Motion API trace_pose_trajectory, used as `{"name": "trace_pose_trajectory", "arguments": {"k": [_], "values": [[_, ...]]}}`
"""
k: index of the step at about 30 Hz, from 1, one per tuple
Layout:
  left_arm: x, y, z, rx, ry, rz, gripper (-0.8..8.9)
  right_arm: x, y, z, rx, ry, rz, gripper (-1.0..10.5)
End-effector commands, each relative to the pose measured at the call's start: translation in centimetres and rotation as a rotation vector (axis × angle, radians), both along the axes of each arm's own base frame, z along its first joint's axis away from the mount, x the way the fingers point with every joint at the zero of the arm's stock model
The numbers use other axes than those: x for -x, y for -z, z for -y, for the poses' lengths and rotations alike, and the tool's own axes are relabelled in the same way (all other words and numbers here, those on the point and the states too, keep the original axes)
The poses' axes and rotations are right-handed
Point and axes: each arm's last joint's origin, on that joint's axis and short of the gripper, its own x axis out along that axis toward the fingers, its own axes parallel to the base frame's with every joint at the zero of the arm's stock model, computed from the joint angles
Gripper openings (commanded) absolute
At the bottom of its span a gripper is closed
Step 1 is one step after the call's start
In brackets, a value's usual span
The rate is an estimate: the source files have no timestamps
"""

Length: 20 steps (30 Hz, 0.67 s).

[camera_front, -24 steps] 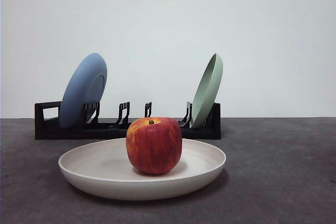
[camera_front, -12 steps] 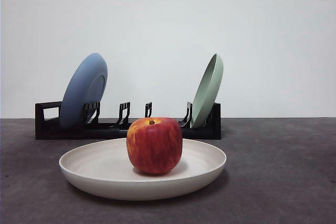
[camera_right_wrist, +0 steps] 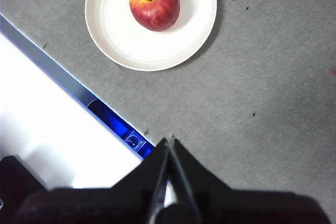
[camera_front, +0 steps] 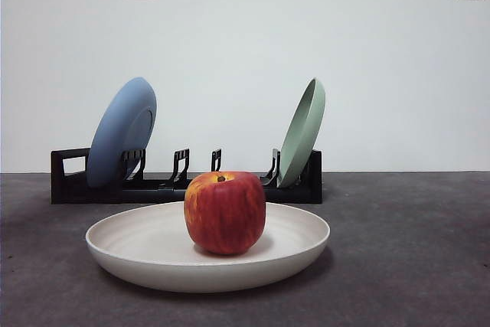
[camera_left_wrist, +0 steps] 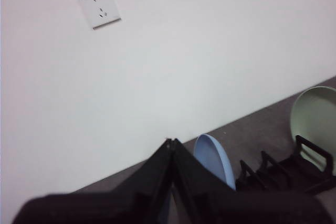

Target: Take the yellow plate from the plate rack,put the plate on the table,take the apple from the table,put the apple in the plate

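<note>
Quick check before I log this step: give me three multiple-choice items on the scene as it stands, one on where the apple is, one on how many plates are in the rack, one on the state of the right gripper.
1. Where is the apple?
A. On the bare table
B. In the yellow plate
C. In the plate rack

2. How many plates stand in the plate rack?
A. One
B. Two
C. Three

3. What is the state of the right gripper?
A. Shut on the apple
B. Open around the plate's rim
C. Shut and holding nothing

Answers:
1. B, the apple sits inside the rim of the yellow plate, which lies flat on the table.
2. B, only the blue plate and the pale green plate lean in the rack.
3. C, the right wrist view shows its jaws closed together above the table, apart from plate and apple.
</note>
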Motion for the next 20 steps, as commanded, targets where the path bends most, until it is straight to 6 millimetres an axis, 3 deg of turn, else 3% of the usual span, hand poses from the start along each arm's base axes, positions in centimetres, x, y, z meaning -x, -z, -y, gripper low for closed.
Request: {"name": "trace_pose_trajectory", "arguments": {"k": [1,5,11,20], "values": [[-0.7,4.9,-0.1,0.059,-0.007,-0.029,-0.03,-0.1,0.1,-0.1,-0.001,0.006,-0.003,0.0],[-0.9,10.4,-0.2,0.119,-0.020,-0.069,-0.03,-0.1,0.1,-0.1,-0.001,0.006,-0.003,0.0],[-1.0,16.5,-0.2,0.176,-0.034,-0.168,-0.03,-0.1,0.1,-0.1,-0.001,0.007,-0.003,0.0],[-0.8,21.7,-0.2,0.269,-0.041,-0.221,-0.03,-0.1,0.1,-0.1,-0.001,0.007,-0.003,0.0]]}}
